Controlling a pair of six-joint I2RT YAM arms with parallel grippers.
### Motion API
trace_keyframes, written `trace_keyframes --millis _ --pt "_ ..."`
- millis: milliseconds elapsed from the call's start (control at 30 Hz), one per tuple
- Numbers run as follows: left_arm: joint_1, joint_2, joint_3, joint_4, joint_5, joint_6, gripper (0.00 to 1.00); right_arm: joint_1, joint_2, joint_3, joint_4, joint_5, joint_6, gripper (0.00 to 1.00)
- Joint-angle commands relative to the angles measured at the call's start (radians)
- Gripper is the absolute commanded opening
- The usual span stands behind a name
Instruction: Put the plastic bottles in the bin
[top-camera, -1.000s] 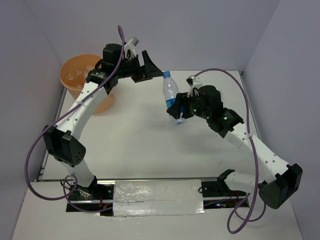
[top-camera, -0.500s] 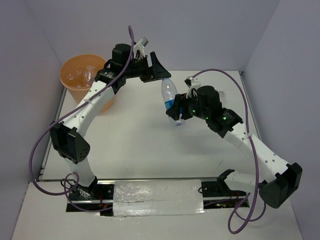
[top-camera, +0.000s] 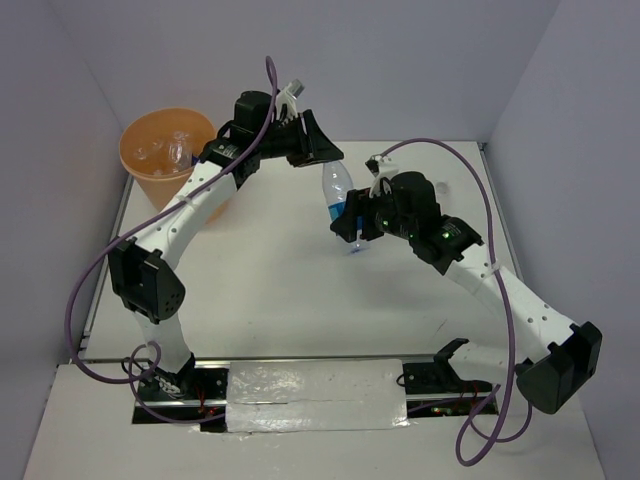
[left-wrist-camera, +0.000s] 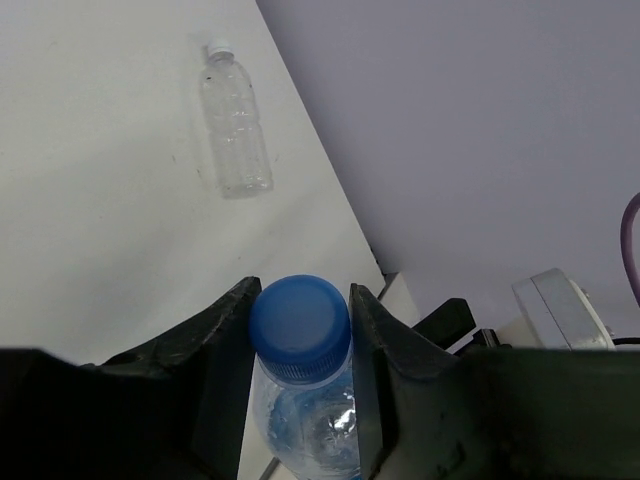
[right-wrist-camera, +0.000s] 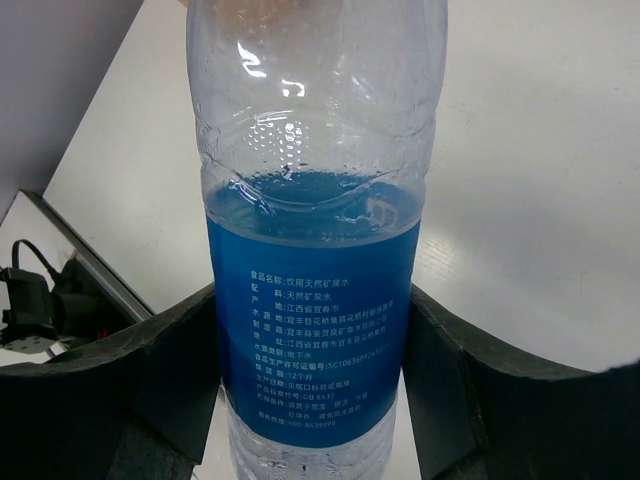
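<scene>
A clear plastic bottle (top-camera: 340, 192) with a blue cap and blue label hangs upright in the air over the back middle of the table. My left gripper (top-camera: 328, 160) is shut on its blue cap (left-wrist-camera: 300, 325) from the left. My right gripper (top-camera: 350, 226) holds the labelled lower body (right-wrist-camera: 310, 340), with both fingers against the label. The orange bin (top-camera: 150, 182) stands at the back left with clear bottles (top-camera: 172, 150) inside. Another clear bottle (left-wrist-camera: 235, 125) with a white cap lies on the table in the left wrist view.
Grey walls close in the white table (top-camera: 260, 280) at the back and on both sides. Purple cables (top-camera: 75, 290) loop off both arms. A foil-covered strip (top-camera: 315, 390) runs between the arm bases at the near edge.
My left arm shifted slightly right at the bottle's top, and its jaws closed on the cap. The right gripper stayed almost still with the bottle.
</scene>
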Motion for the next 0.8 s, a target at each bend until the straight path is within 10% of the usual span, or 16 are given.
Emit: trace_keyframes --millis 0,100,200,467,767 --pt "-0.003 -0.020 0.033 0.050 0.006 0.013 0.25 0.010 -0.009 0.046 0.011 0.012 -0.010 0.70" --pt "-0.002 -0.031 0.055 0.002 -0.019 0.043 0.00 0.010 -0.019 0.048 0.011 0.023 -0.007 0.79" --pt "0.005 -0.044 0.100 -0.093 -0.088 0.106 0.00 0.010 -0.031 0.066 -0.006 0.049 0.000 0.99" --pt "0.055 -0.104 0.335 -0.337 -0.468 0.344 0.00 0.011 -0.161 0.129 -0.063 0.257 0.000 1.00" --pt "0.083 -0.326 0.192 0.011 -1.310 0.693 0.00 0.008 -0.259 0.062 -0.051 0.493 0.037 1.00"
